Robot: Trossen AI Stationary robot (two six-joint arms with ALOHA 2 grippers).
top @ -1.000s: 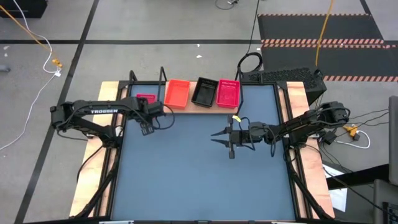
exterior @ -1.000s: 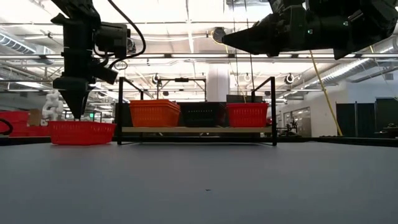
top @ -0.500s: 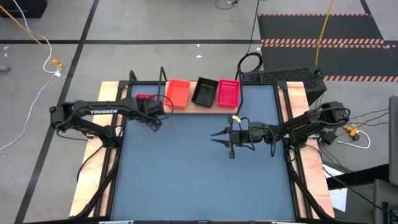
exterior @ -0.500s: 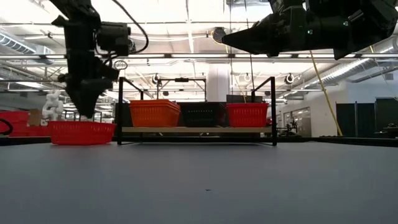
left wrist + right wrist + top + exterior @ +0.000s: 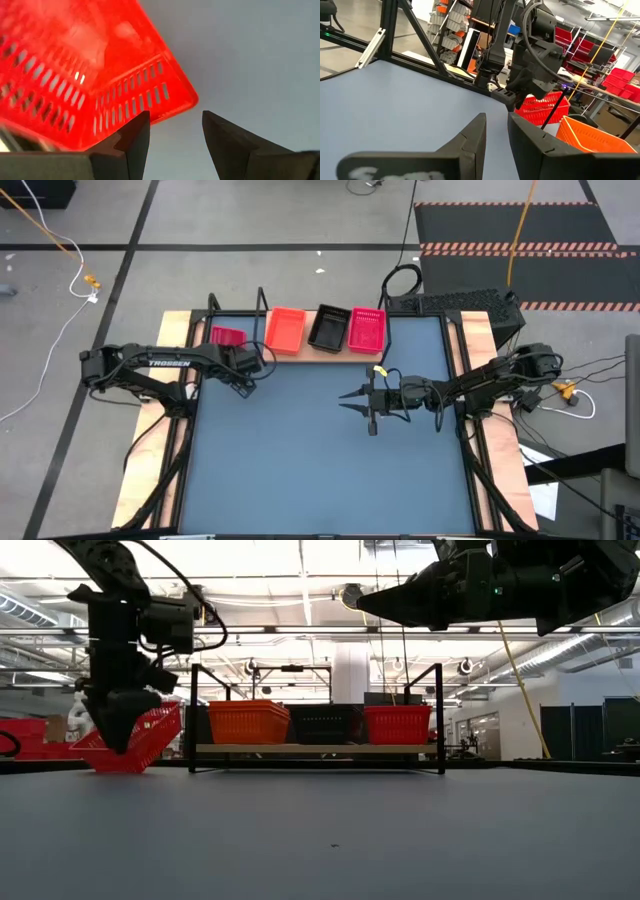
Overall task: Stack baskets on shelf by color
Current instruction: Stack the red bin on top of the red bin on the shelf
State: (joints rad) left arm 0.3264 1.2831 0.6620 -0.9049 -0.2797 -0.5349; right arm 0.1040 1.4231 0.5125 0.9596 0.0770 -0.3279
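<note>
A pink-magenta basket (image 5: 228,337) stands on the table just left of the shelf (image 5: 305,354). It is tipped, in the low view (image 5: 135,740) with its left lower edge on the table and its right side raised. My left gripper (image 5: 240,383) is open at the basket's near side (image 5: 117,745). On the shelf sit orange-red baskets (image 5: 286,330), black ones (image 5: 329,328) and pink ones (image 5: 367,330). How many are in each pile I cannot tell. My right gripper (image 5: 346,398) hovers nearly closed above the table's middle, touching nothing. My left gripper (image 5: 175,125) is open and pointing down. One fingertip (image 5: 139,131) lies against the rim of a side wall (image 5: 131,114) close to a corner (image 5: 190,97) of the tipped basket. The other finger (image 5: 220,135) stands free over bare table. The basket is tilted, with one lower edge on the table.
The shelf's black wire frame (image 5: 438,715) rises at the table's far edge. Wooden side boards (image 5: 150,450) flank the blue-grey tabletop (image 5: 320,470). In the right wrist view the left arm (image 5: 535,55) shows farther off. Bins and racks fill the room behind.
My left gripper swung a little toward the right, then back toward the left and near edge. The pink basket lay flat on the table a second ago. Now it is tipped, its right side raised and its left lower edge still down. It has shifted slightly left.
</note>
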